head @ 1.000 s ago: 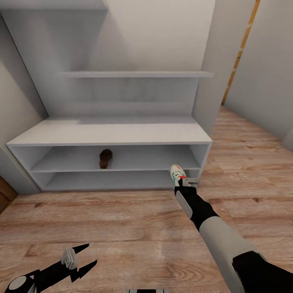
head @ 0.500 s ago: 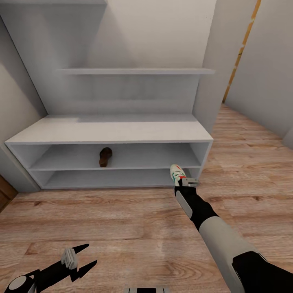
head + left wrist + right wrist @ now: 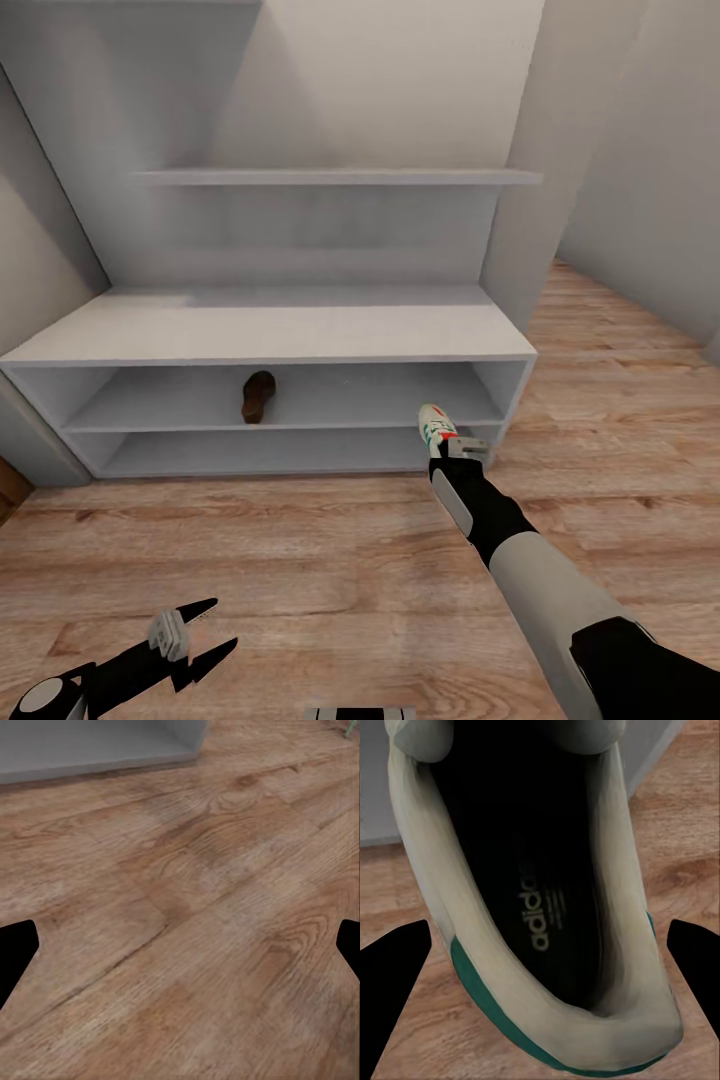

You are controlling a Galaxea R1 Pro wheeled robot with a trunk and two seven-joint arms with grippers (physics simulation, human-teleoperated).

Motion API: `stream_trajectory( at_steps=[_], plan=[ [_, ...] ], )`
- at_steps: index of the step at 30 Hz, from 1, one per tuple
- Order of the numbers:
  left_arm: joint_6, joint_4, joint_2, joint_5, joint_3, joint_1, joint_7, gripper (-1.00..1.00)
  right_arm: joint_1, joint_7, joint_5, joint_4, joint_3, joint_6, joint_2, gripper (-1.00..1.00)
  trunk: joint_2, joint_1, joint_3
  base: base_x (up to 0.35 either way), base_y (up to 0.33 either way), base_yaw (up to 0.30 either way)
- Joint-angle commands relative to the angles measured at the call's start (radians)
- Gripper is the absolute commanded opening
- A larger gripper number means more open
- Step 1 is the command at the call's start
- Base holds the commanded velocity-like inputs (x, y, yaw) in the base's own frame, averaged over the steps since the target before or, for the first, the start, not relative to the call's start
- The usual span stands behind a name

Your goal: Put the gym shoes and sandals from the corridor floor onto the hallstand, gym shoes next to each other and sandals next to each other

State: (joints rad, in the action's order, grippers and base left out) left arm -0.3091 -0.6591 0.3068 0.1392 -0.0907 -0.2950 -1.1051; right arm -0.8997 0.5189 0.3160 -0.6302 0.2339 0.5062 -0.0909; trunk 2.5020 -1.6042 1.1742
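At the lower right end of the hallstand (image 3: 270, 335), a white gym shoe (image 3: 436, 426) w/ green stripes and a red patch was seen held in the right gripper (image 3: 452, 452), toe pointed toward the rack and close to the front of the bottom slot. From the right wrist view the shoe's dark inside (image 3: 521, 870) was seen btwn the two black fingers, so the claw was judged closed on its heel end. One brown sandal (image 3: 258, 395) was seen lying on the upper open shelf, left of centre. The step in hand was judged to be carrying the gym shoe to the rack; approx. a quarter of the job looked done. Next, the shoe would need to be pushed fwd and raised enough to clear a shelf edge, then set down w/ room left beside it for its mate. The left gripper (image 3: 200, 635) was seen spread wide and empty, low over the wood-plank corridor floor (image 3: 300, 560). Pale grey walls and stepped wall shelves (image 3: 335, 178) were seen above the unit.
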Motion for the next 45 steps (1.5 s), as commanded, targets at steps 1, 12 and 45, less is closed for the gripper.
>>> stream_trajectory(
  at_steps=[1, 12, 45],
  plan=[
    [-0.005, 0.001, 0.000, 0.002, -0.001, 0.000, -0.003, 1.00, -0.001, 0.009, 0.009, -0.001, 0.005, 0.003, 0.001, -1.00, 0.000, 0.000, 0.001, 0.311, 0.084, 0.000],
    [-0.005, 0.001, 0.000, 0.002, -0.001, 0.000, -0.004, 1.00, -0.001, 0.009, 0.009, 0.000, 0.005, 0.003, 0.000, -1.00, 0.000, 0.000, 0.001, 0.330, 0.076, 0.000],
    [-0.005, -0.002, -0.002, -0.004, 0.000, 0.000, 0.002, 1.00, 0.000, 0.012, 0.014, 0.018, 0.005, -0.009, 0.010, -1.00, 0.002, -0.004, 0.032, 0.051, 0.003, 0.000]
  ],
)
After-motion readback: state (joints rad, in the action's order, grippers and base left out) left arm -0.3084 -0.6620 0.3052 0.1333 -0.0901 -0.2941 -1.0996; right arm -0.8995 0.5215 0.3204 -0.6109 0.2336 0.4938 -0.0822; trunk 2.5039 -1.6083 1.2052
